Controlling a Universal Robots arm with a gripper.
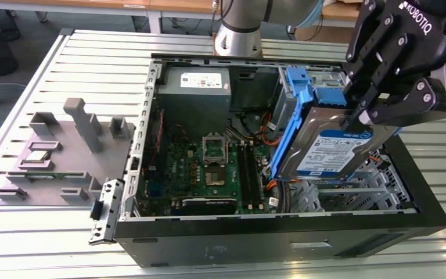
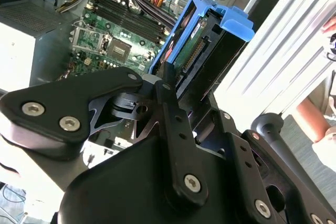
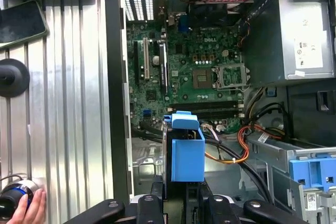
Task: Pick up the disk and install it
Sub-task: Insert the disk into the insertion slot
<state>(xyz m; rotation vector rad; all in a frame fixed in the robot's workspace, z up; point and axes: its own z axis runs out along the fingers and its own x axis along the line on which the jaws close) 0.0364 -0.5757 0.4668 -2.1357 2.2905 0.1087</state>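
While the gripper (image 1: 360, 118) hangs over the open case (image 1: 285, 239), it's clamped tight on the disk (image 1: 333, 148), pinching its top end. The disk dangles tilted just under the gripper, blue rail facing the motherboard (image 1: 207, 168), which lies lower and off to one side. It's not seated in any bay yet. Another blue bracket (image 1: 316, 81) sits in the case just beside the gripper.
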